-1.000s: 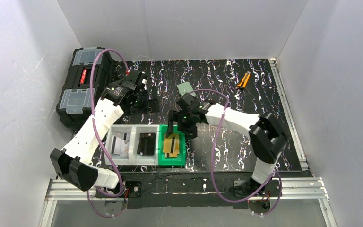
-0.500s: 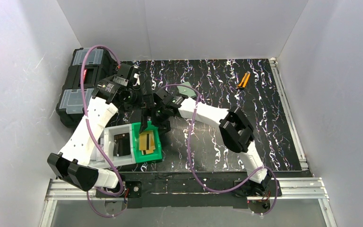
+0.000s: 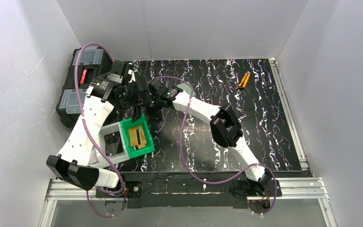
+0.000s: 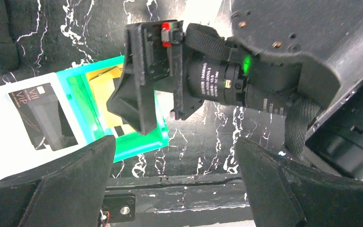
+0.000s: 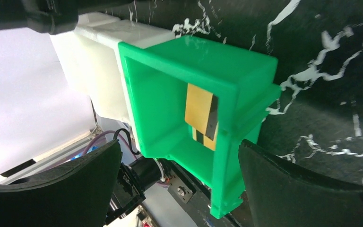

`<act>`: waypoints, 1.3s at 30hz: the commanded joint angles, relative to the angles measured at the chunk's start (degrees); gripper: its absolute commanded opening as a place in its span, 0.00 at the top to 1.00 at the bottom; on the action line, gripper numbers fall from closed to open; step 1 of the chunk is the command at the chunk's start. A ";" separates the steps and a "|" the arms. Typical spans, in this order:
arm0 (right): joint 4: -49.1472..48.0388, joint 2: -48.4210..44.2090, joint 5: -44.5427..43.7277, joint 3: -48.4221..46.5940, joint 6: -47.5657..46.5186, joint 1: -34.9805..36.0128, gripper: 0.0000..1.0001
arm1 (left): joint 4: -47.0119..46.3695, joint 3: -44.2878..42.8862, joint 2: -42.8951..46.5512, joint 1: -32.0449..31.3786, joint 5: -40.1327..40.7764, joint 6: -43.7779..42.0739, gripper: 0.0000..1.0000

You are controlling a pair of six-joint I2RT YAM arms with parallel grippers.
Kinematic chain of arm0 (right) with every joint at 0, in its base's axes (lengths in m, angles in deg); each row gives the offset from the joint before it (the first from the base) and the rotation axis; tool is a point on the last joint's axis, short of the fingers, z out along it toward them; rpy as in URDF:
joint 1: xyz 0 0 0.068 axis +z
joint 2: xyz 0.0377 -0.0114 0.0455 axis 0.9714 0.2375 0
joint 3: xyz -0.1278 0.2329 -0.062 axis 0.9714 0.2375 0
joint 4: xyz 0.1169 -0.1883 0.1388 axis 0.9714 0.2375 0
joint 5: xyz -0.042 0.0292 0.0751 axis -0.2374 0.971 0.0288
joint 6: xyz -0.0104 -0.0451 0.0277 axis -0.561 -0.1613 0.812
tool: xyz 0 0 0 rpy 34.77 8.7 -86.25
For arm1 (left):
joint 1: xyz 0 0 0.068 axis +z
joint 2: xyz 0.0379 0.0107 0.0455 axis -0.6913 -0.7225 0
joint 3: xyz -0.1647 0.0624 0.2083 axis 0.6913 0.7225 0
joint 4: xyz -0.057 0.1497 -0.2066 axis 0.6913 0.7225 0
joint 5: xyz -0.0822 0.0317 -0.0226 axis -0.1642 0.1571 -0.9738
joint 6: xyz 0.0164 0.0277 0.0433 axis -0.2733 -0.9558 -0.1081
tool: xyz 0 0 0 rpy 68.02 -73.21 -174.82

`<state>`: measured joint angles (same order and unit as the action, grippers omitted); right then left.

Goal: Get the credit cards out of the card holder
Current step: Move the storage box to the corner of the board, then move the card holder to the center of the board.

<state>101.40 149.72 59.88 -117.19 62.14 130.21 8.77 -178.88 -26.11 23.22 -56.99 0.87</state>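
Note:
Gold credit cards with dark stripes [image 3: 139, 137] lie in the bright green bin [image 3: 146, 147]; the right wrist view shows the cards [image 5: 201, 111] through the bin's open top. The grey-green card holder [image 3: 187, 87] lies on the mat at the back, partly hidden behind the right arm. My right gripper [image 3: 144, 112] is open at the green bin's far rim [image 5: 194, 56], and one of its fingers [image 4: 137, 104] hangs above the bin. My left gripper [image 3: 139, 94] is open and empty just behind it, above the mat [image 4: 203, 156].
White bins [image 3: 105, 130] join the green one on its left, and one holds a black card [image 4: 38, 109]. A black toolbox [image 3: 82, 80] stands at the far left. An orange tool [image 3: 242, 80] lies at the back right. White walls enclose the mat.
My right arm swept left, and the green and white bins slid left and turned with it. The left gripper drew back toward the toolbox. Both grippers stayed open.

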 commanded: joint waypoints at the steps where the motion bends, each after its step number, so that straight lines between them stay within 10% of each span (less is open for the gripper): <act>1: -3.93 -5.84 1.45 1.75 -3.43 -3.77 0.00 | 1.84 -3.94 0.52 1.20 -0.65 -0.23 0.00; 17: 5.93 -3.26 -25.94 -6.42 -23.54 -21.19 0.00 | -0.04 -2.21 1.11 1.76 -6.77 2.57 0.00; 39: 15.08 9.42 -26.48 -10.98 -25.54 -22.57 0.12 | -2.02 4.23 1.47 1.76 -8.38 4.11 0.00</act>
<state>110.71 160.15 36.80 -129.36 35.98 106.24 7.00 -175.77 -26.00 24.66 -64.40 4.23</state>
